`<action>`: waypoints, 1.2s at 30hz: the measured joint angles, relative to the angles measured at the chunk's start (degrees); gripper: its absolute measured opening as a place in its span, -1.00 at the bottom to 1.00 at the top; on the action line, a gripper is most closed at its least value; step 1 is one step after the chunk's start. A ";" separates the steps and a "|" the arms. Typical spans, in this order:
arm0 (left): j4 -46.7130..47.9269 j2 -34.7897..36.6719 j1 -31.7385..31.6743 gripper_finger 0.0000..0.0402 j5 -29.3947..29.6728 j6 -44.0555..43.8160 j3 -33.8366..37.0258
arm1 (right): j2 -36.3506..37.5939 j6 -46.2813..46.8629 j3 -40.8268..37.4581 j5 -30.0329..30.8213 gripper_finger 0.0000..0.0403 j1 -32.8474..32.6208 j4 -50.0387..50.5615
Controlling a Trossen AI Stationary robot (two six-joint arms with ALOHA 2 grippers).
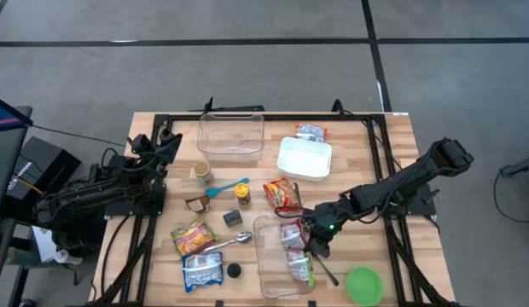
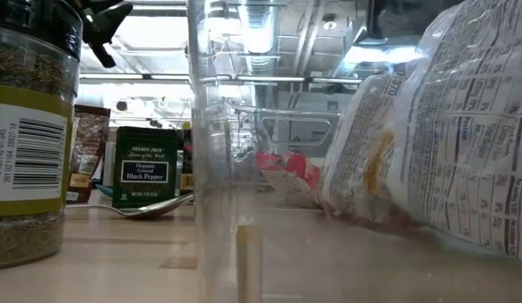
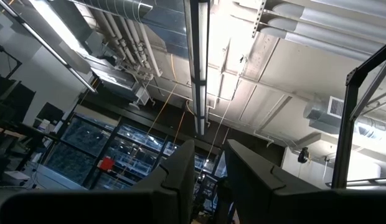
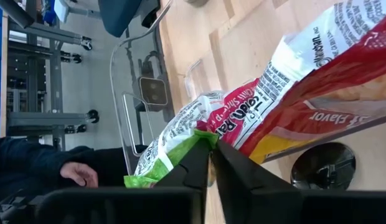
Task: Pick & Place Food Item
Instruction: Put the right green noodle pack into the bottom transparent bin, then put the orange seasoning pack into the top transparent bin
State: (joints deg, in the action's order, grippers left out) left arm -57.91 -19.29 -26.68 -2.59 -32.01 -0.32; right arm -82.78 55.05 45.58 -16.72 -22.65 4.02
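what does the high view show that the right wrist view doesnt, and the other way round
Only the high view shows the whole table: the white container, the green bowl, the blue spoon and the left arm parked at the table's left edge. Only the right wrist view shows a person's hand beyond the table. Both show the right end effector at the clear bin, against the snack packets lying in it.

Two printed snack packets (image 1: 294, 247), red, white and green, lying stacked inside a clear plastic bin (image 1: 269, 277) at the table's near edge. Crumpled, leaning against the bin's right wall.
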 joint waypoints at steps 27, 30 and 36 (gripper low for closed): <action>-0.02 0.00 -0.02 -0.58 0.00 0.00 -0.02 | 4.59 0.73 -0.08 -4.30 -0.62 3.26 2.94; 0.01 -0.01 0.00 -0.58 -0.04 0.00 0.00 | 6.29 0.52 0.41 -4.09 -0.62 3.31 3.14; 0.02 -0.02 0.00 -0.58 0.00 0.00 0.00 | 10.67 -1.54 0.74 -0.98 -0.63 3.32 3.34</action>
State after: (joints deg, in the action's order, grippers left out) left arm -57.89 -19.31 -26.68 -2.59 -32.01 -0.32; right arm -72.11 53.50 46.33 -17.70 -19.33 7.37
